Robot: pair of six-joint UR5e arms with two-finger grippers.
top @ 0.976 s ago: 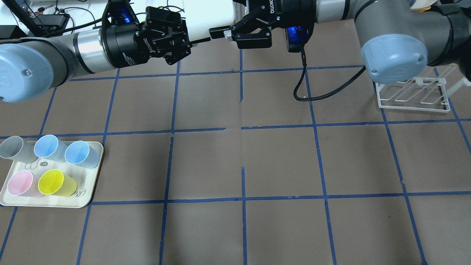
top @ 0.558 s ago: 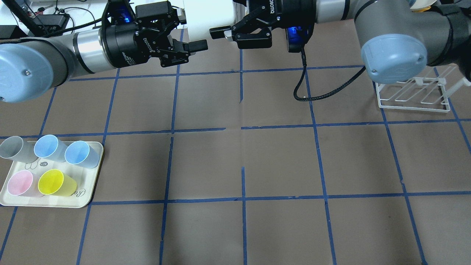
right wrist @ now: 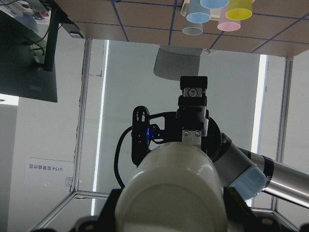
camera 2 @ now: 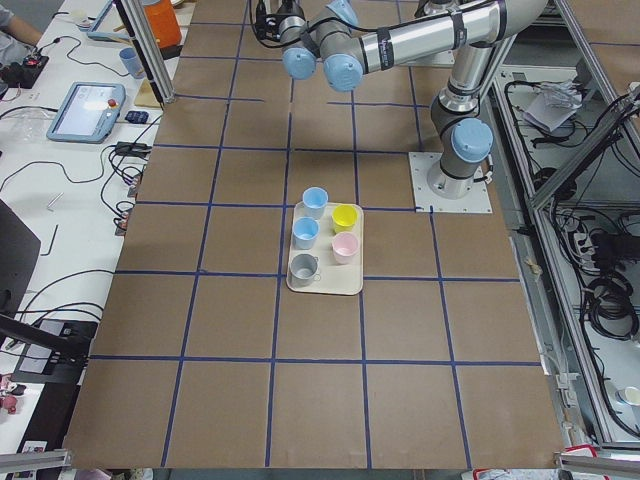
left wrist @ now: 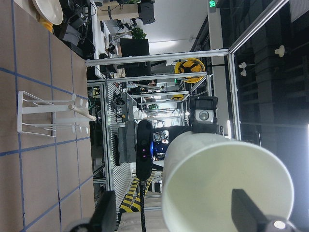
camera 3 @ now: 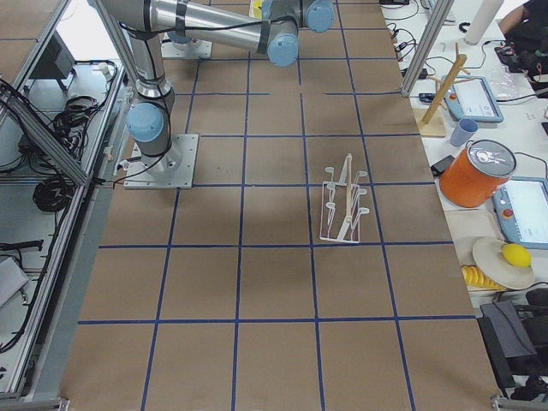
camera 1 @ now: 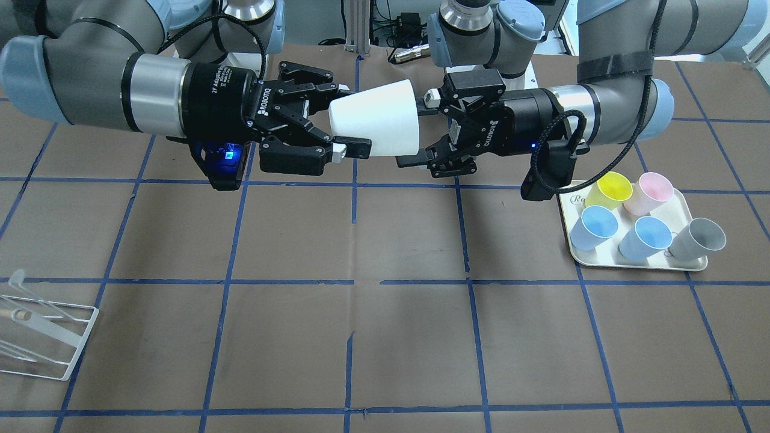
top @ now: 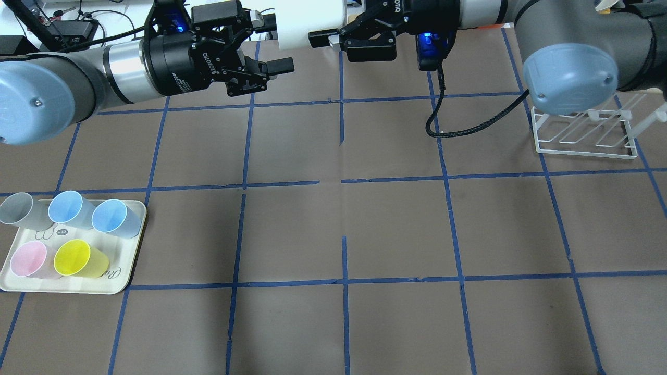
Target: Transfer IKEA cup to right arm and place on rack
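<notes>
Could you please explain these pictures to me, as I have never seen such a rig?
These are two robot arms at a brown table. Two cameras look down from behind and in front, two from the table's ends, and one rides on each wrist. The right gripper is shut on the narrow base of a white IKEA cup, held sideways in the air; the left gripper is open at its rim. On the table lie a cream tray with five coloured cups and a white wire rack.
</notes>
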